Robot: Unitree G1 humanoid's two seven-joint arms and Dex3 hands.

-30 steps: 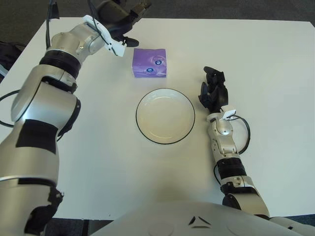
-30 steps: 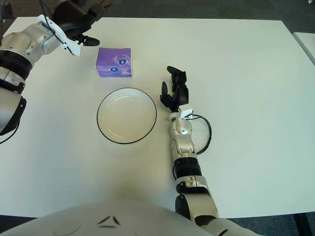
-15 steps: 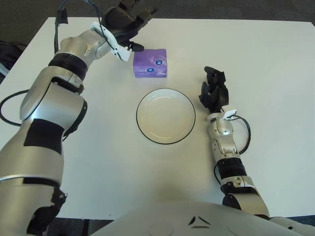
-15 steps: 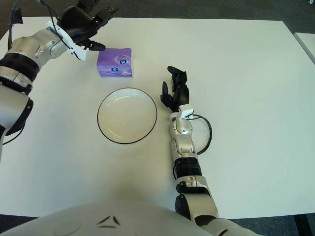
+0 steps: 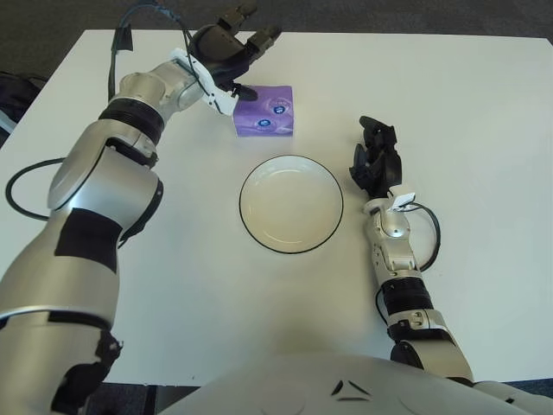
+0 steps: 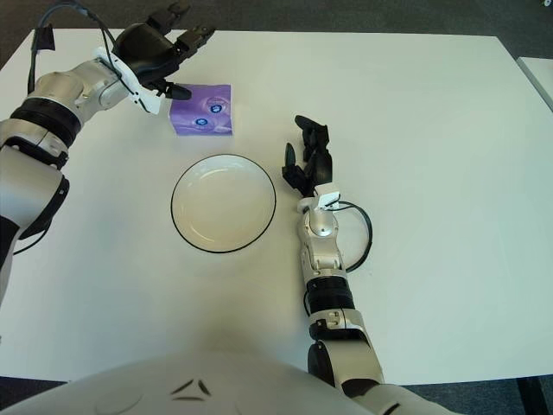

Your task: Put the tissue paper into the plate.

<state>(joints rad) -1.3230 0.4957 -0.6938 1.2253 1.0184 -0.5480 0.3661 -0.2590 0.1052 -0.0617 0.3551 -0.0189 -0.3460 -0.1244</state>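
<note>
White table (image 5: 484, 104) fills the view, with dark floor beyond its far edge. Near that far edge, toward the far left corner, the left hand (image 5: 229, 54) hovers with its fingers (image 5: 263, 35) spread and holding nothing, just beside the left end of the tissue paper (image 5: 263, 111). That purple pack lies flat on the table, its long axis running roughly parallel to the far edge, printed face up. Just nearer than the pack, around the middle of the table, sits the plate (image 5: 291, 204), white with a dark rim and nothing in it. Right of the plate, the right hand (image 5: 374, 159) rests on the table, fingers loosely relaxed and empty.
</note>
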